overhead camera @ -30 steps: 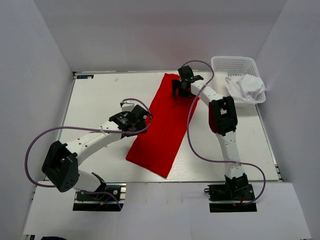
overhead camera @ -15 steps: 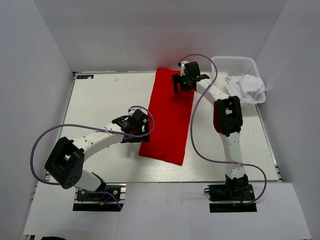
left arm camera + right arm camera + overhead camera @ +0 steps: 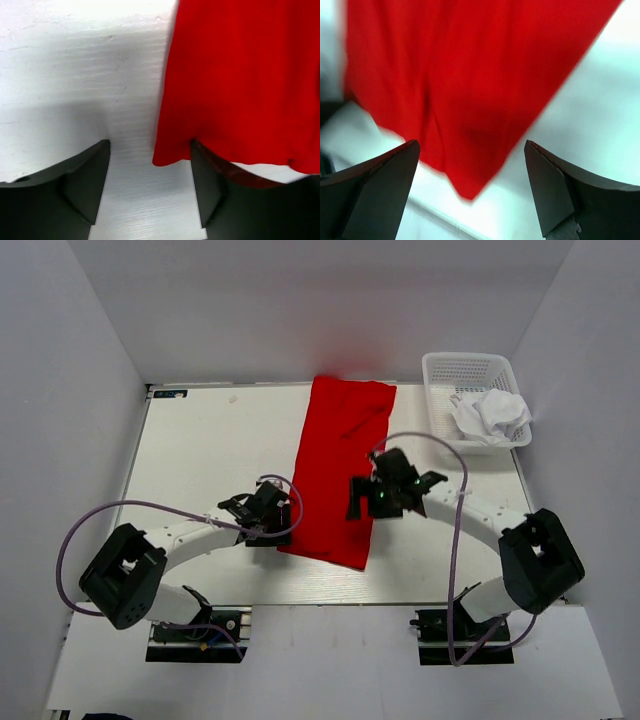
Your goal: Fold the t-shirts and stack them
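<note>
Two t-shirts noted. Found the red t-shirt [image 3: 335, 470] folded into a long narrow strip and laid flat on the desk [image 3: 210, 440], running from the far edge, near its middle, towards the near edge with a slight slant to the left. Found the white t-shirt [image 3: 492, 415] crumpled in the white mesh basket [image 3: 470, 358] at the far right corner, well apart from the red one. Saw the left hand [image 3: 268, 510] low over the desk at the near left corner of the red strip, with its fingers [image 3: 85, 180] spread apart. In the left wrist view, caught that corner of cloth lying between them, its hem meeting the tip of the finger on the right of that view, with nothing clamped. Saw the right hand [image 3: 378, 495] just beside the strip's right edge, closer to the near end than to the far end, with its fingers [image 3: 380, 185] likewise spread wide and gripping nothing. In the blurred right wrist view, made out a corner of red cloth in the gap and bare desk to either side. Saw that the right hand did not touch the cloth.
</note>
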{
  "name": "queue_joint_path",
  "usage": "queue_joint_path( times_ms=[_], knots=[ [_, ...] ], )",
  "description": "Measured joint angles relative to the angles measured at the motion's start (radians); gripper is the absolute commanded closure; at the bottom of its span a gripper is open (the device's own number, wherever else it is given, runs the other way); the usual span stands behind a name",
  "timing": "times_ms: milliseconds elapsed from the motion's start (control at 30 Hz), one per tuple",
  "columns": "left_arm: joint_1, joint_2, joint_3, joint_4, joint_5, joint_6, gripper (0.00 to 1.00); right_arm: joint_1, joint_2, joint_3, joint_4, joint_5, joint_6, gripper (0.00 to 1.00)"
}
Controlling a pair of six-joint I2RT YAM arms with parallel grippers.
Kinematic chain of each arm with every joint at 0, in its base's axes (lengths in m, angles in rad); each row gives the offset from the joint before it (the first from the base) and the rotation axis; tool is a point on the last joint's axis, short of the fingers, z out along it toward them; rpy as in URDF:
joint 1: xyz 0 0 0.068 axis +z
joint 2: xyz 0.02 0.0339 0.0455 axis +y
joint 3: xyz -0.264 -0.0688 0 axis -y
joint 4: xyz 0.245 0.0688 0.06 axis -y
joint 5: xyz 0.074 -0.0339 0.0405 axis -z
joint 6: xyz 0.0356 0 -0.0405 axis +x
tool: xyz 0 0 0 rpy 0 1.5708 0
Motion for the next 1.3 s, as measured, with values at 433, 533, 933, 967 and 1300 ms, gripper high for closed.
queue_joint_path(
  times_ms=[433, 533, 933, 967, 1300],
  knots=[
    [-0.003, -0.004, -0.082, 0.209, 0.169, 0.026, 0.87, 0.189, -0.087, -0.277, -0.033, -0.088, 0.29, 0.54],
    [-0.004, -0.021, -0.105, 0.235, 0.202, 0.028, 1.0, 0.195, -0.042, -0.276, -0.009, -0.088, 0.311, 0.81],
    [-0.066, -0.113, -0.175, 0.149, 0.356, -0.013, 1.0, 0.222, -0.212, -0.307, -0.154, -0.079, 0.334, 1.0],
    [-0.074, -0.114, -0.172, 0.131, 0.364, -0.016, 1.0, 0.222, -0.229, -0.307, -0.161, -0.087, 0.327, 1.0],
    [-0.092, -0.113, 0.079, -0.033, 0.175, -0.016, 1.0, 0.215, -0.124, -0.119, -0.228, 0.01, 0.206, 1.0]
  ],
)
